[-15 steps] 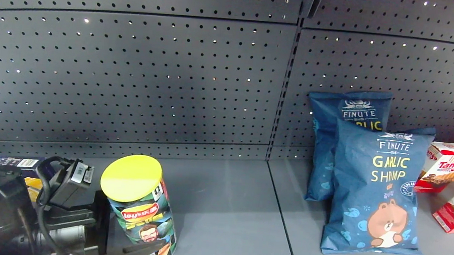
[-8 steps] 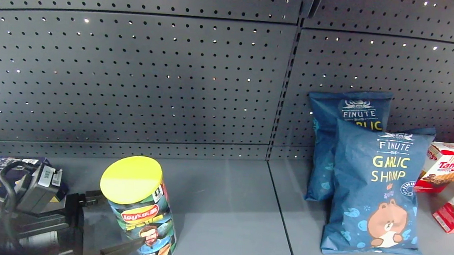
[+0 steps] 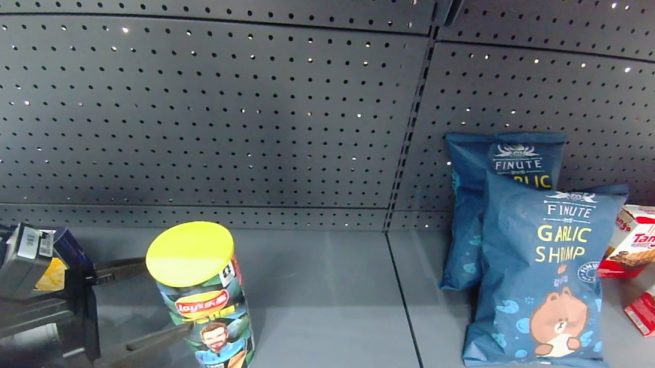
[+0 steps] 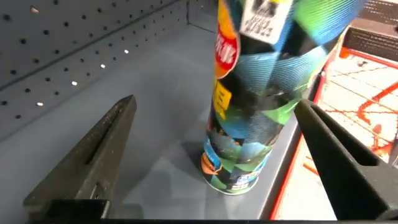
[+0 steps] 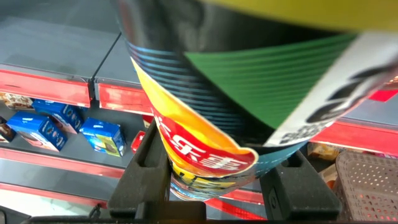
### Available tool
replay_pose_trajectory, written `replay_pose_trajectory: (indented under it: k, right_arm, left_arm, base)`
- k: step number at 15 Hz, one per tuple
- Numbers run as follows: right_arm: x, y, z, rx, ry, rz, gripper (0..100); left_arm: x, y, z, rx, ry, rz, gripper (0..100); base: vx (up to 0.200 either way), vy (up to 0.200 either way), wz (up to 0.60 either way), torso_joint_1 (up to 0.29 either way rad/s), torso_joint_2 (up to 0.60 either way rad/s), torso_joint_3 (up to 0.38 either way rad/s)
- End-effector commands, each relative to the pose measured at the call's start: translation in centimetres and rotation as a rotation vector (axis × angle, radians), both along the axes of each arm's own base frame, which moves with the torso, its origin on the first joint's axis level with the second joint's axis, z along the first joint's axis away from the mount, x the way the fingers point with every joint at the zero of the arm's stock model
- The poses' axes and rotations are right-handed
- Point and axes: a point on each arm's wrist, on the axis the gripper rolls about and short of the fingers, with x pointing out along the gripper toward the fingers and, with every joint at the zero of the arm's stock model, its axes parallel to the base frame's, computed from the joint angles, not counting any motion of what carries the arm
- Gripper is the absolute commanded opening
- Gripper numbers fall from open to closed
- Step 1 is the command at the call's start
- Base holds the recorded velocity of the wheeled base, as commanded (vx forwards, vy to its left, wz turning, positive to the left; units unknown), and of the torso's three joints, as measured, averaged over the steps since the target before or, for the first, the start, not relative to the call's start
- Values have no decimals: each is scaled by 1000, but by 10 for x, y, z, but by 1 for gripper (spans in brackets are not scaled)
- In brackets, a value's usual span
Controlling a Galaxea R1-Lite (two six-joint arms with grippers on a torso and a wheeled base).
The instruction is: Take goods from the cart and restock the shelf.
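Chip can (image 3: 202, 301) stood upright on the shelf (image 3: 322, 304), lower left of the head view, yellow lid up, long axis vertical, close to the front edge. L gripper (image 3: 168, 295) sat in the lower-left corner w/ fingers (image 3: 121, 267) spread wide, one behind the can and one in front, can body btwn the tips. In the L wrist view, bare shelf showed btwn the rear finger and the can. The front finger was just beside the can wall; contact unclear. Nothing was gripped on that side, and the can seemed to rest on the shelf alone.

R gripper (image 5: 221, 149) had its fingers clamped on a second can (image 5: 236, 81), held out over lower shelf levels w/ blue boxes (image 5: 37, 127) beneath.

Judgement: first can looked placed. Next for the L arm is prob. a straight pull-back along the finger line, toward the frame's lower left; sideways drift would put a finger against a tall, narrow can and tip it. Bare shelf lay btwn the can and the blue snack bags (image 3: 541, 271) at right, so room for the R arm's can.
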Motion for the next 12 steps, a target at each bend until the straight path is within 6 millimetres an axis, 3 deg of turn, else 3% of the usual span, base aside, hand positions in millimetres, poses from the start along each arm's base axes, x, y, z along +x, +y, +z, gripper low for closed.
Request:
replay_pose_trajectory:
  k: [1, 12]
  right_arm:
    - [0, 0, -1, -1, 3, 1, 0]
    - [0, 0, -2, 1, 2, 1, 0]
  left_arm:
    - [-3, 0, 4, 1, -25, 17, 100]
    - [-8, -2, 8, 0, -43, 0, 100]
  base:
    - [0, 0, 0, 0, 0, 0]
    - [0, 0, 0, 0, 0, 0]
